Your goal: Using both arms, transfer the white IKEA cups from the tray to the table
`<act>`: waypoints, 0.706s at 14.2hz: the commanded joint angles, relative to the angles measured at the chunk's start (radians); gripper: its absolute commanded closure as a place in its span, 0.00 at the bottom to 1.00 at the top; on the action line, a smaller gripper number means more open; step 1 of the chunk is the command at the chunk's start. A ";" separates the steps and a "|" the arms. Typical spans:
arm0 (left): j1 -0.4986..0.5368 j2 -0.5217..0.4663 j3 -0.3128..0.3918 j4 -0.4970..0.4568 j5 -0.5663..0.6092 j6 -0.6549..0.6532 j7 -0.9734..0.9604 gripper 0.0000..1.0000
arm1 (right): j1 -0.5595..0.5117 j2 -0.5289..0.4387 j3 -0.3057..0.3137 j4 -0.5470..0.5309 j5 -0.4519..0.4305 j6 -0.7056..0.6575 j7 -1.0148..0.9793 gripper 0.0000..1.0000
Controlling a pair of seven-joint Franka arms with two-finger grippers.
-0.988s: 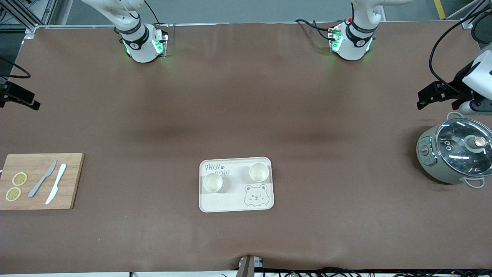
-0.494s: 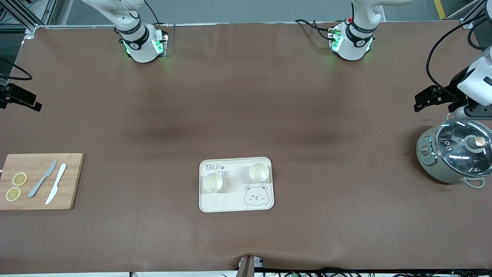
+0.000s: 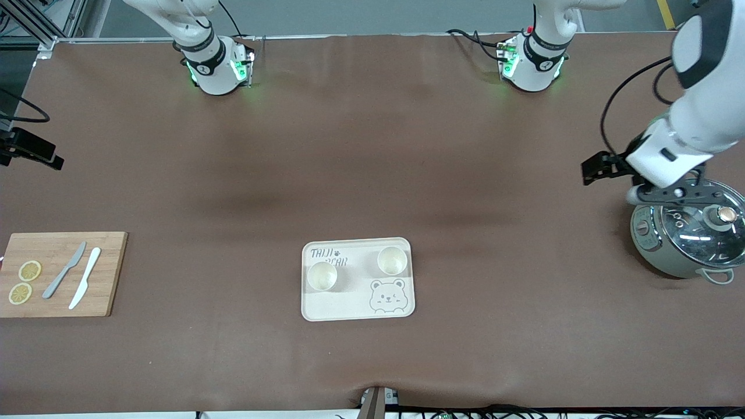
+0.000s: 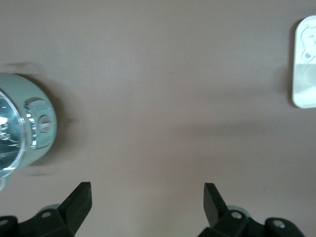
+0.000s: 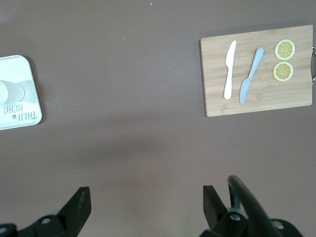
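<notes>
Two white IKEA cups stand upright on the cream bear-printed tray (image 3: 349,305) in the middle of the table. One cup (image 3: 322,276) is toward the right arm's end, the other cup (image 3: 391,260) toward the left arm's end and slightly farther from the front camera. My left gripper (image 3: 669,194) hangs in the air over bare table beside the pot, open and empty (image 4: 147,186), well away from the tray (image 4: 306,64). My right gripper (image 5: 146,191) is open and empty over bare table between the tray (image 5: 17,91) and the cutting board. Only a black part of its hand shows at the front view's edge.
A grey-green pot with a glass lid (image 3: 689,233) stands at the left arm's end; it also shows in the left wrist view (image 4: 19,123). A wooden cutting board (image 3: 58,273) with two knives and two lemon slices lies at the right arm's end.
The left arm has swung in from the table's end toward the middle, its hand now over bare table beside the pot. The right hand has barely moved. The cups have not moved.
</notes>
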 commanded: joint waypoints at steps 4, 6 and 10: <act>-0.062 0.145 -0.002 0.119 -0.041 0.053 -0.105 0.00 | 0.040 -0.001 0.005 0.006 0.055 0.035 0.013 0.00; -0.087 0.206 -0.002 0.161 -0.041 0.054 -0.143 0.00 | 0.064 0.026 0.006 0.012 0.063 0.064 0.015 0.00; -0.128 0.317 -0.002 0.244 -0.044 0.135 -0.174 0.00 | 0.203 0.100 0.005 0.006 0.069 0.170 0.224 0.00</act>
